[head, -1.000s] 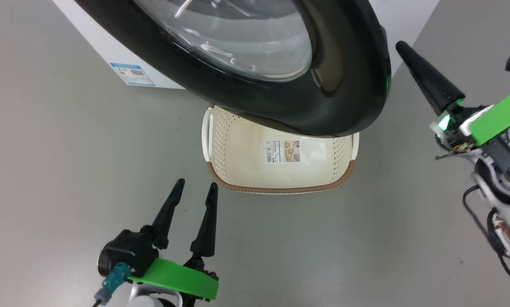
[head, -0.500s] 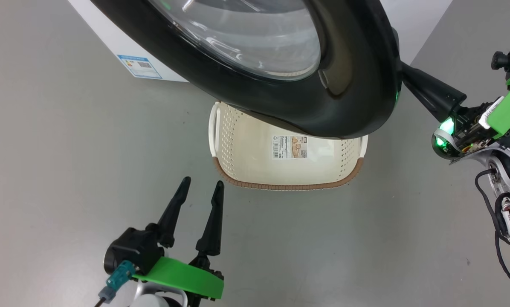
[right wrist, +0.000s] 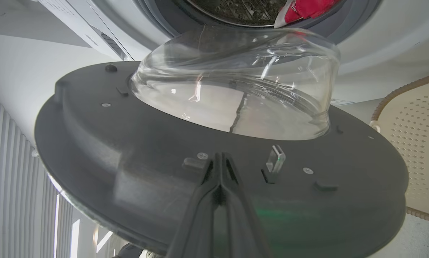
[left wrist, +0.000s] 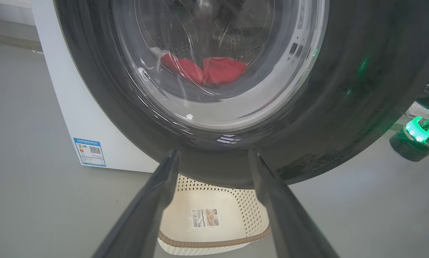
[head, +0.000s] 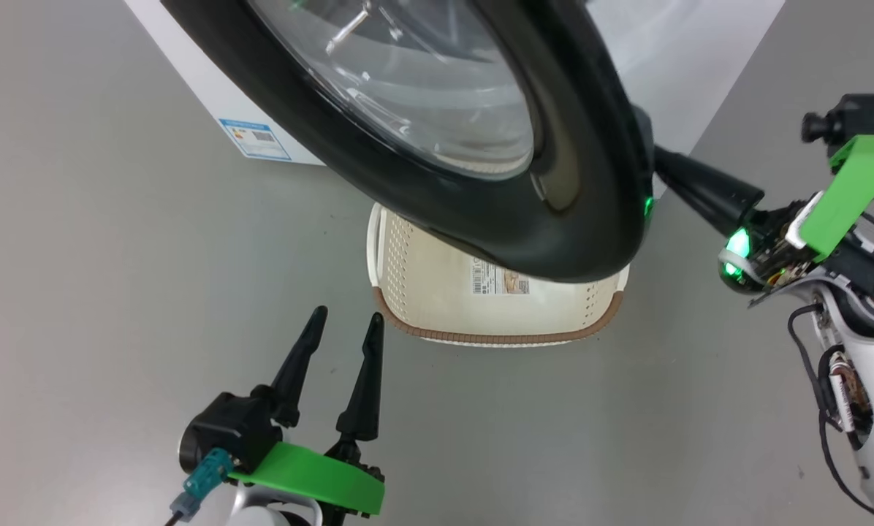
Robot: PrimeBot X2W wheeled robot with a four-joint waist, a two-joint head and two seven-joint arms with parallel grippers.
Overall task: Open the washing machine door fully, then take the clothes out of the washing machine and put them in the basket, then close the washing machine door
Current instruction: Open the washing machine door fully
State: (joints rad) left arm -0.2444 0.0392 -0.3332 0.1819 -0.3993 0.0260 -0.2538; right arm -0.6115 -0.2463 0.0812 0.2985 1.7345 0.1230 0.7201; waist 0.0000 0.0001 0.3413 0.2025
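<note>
item: washing machine door (head: 576, 219). stands part open, swung out from the washing machine (left wrist: 64, 89). its black rim hangs over the basket (head: 495, 337) on the floor.

contents: red clothes (left wrist: 203, 70) lie in the drum, seen through the glass. none show in the part of the basket that is visible.

right tool (right wrist: 220, 157): fingers pressed together, holding nothing. the tips bear on the door's dark inner face below the glass bowl, just beside a small clear latch tab (right wrist: 276, 157).

left tool (head: 348, 318): fingers spread wide, empty. it sits low near the basket's front corner, apart from the door.

step in hand, as judged: pushing the door from behind to open it fully.

handling notes:
- push on the flat inner ring near the free edge, where leverage is best. stay off the glass bowl and the latch tab.
- let the tips follow the door's arc, since a straight push would likely slide them off the smooth plastic.
- carry on until the rim no longer overhangs the basket and the drum mouth is clear.
- the left tool should stay clear of the swing.
</note>
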